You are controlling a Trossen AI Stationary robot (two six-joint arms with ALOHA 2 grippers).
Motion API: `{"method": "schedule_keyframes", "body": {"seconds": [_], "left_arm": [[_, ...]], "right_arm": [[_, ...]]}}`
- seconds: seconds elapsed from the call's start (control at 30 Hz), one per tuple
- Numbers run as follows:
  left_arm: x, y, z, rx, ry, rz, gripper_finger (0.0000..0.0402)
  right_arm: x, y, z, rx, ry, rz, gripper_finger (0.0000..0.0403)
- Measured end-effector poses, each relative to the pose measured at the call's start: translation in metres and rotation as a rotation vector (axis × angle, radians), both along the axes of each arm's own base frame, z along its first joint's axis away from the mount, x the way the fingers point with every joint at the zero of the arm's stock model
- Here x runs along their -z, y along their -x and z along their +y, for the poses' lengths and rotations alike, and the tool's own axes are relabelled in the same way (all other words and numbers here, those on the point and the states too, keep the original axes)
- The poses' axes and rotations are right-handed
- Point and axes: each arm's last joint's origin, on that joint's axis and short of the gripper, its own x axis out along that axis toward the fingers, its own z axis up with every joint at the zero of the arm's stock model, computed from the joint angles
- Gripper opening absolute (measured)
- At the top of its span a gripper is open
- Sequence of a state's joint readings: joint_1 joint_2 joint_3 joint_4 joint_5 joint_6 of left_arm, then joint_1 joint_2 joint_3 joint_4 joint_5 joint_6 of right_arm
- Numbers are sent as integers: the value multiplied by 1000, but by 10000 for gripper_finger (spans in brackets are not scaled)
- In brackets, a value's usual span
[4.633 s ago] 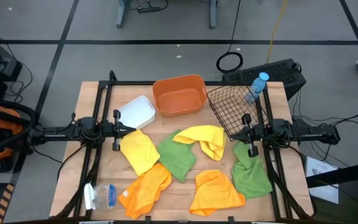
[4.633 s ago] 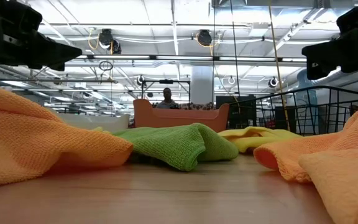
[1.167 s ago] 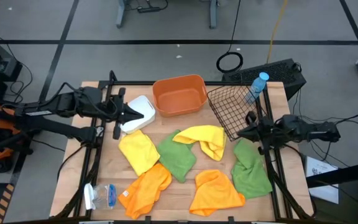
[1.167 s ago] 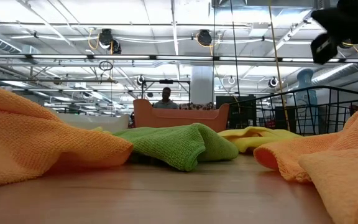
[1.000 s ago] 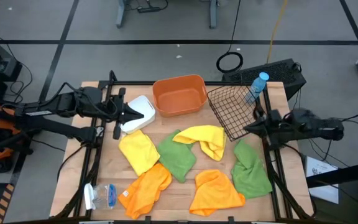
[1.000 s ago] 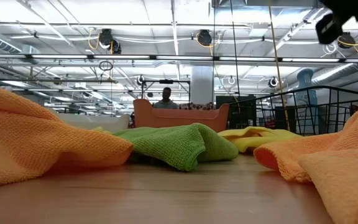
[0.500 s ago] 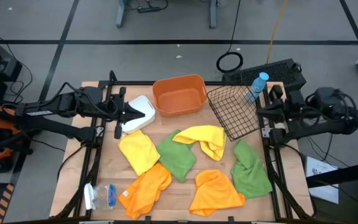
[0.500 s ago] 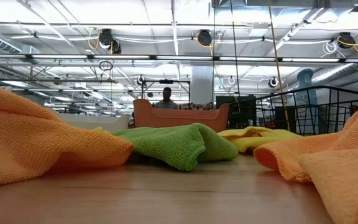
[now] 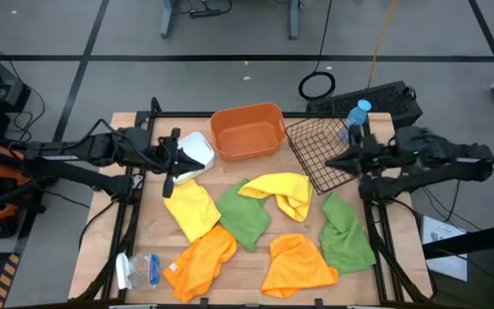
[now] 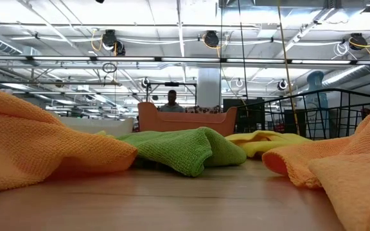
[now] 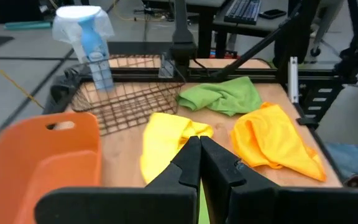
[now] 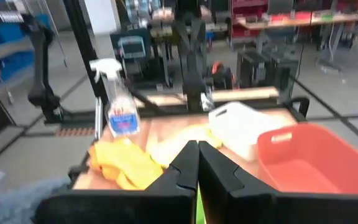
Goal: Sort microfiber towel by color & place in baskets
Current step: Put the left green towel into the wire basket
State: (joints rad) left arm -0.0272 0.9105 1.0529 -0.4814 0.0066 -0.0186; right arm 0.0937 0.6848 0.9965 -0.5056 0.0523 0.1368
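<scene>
The wooden table (image 9: 256, 262) carries six loose microfiber towels: two yellow (image 9: 192, 209) (image 9: 283, 191), two green (image 9: 245, 215) (image 9: 346, 236), two orange (image 9: 201, 259) (image 9: 297, 262). Along the far edge stand the white tray (image 9: 191, 154), the orange tub (image 9: 247, 130) and the black wire basket (image 9: 322, 150), all without towels. The left gripper (image 9: 171, 163) hovers beside the white tray, jaws pressed together, holding nothing. The right gripper (image 9: 333, 163) hovers over the wire basket, jaws likewise pressed together, holding nothing.

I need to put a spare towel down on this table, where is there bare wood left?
Bare wood shows at the front left, between the spray bottle and the yellow towel, and in a strip between the white tray and the table's left edge. The middle is crowded with overlapping towels, and the baskets line the back.
</scene>
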Motion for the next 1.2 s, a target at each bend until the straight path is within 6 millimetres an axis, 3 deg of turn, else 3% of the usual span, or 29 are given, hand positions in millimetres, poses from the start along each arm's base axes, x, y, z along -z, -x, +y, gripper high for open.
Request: {"method": "schedule_keyframes", "body": {"seconds": [0.47, 0.87, 1.2], "left_arm": [[45, -30, -33, 57, 15, 35, 8], [73, -70, -83, 146, 65, 40, 8], [109, -80, -105, 120, 148, 246, 8]], "right_arm": [[59, -43, 8, -7, -58, 96, 0], [69, -59, 56, -237, -20, 98, 0], [97, -76, 92, -126, 114, 199, 0]]}}
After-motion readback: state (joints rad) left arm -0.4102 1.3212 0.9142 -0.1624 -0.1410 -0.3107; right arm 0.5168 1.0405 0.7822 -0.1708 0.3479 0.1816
